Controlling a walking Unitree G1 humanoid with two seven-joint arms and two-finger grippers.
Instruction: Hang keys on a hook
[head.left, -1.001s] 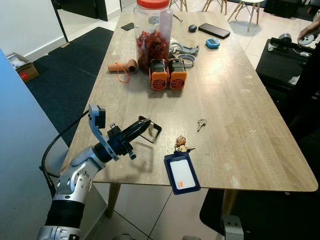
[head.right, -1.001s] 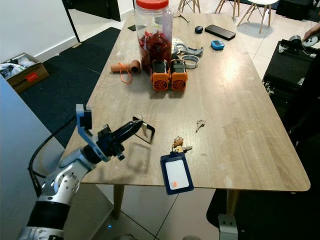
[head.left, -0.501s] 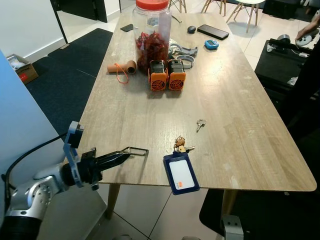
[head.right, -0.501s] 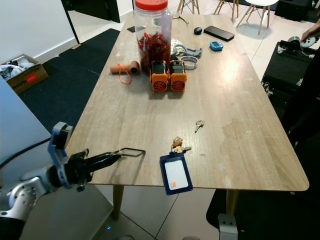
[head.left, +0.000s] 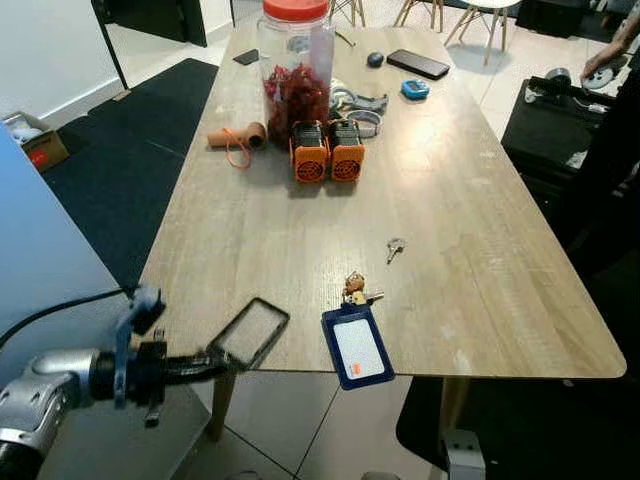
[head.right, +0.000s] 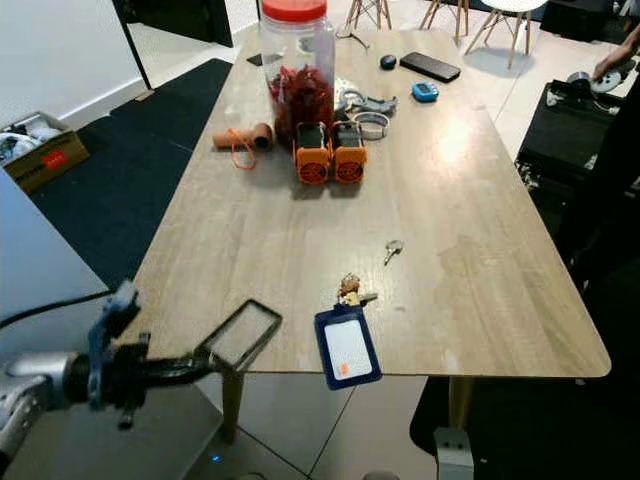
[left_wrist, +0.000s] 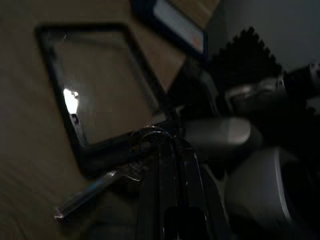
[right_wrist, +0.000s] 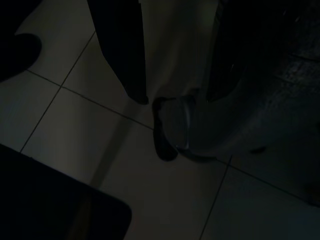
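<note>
Bright, sharp head views with tabletop glare; dim, murky, blurred wrist views.

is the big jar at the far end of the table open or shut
Shut. The clear jar stands upright with its orange lid seated on top, and red contents fill its lower part.

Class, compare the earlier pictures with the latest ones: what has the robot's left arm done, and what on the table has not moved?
The left gripper, shut on the black frame, has drawn back off the table toward the robot, carrying the frame from above the tabletop out to the near edge. The keys, blue badge holder, single key, jar and orange blocks kept their places.
</note>
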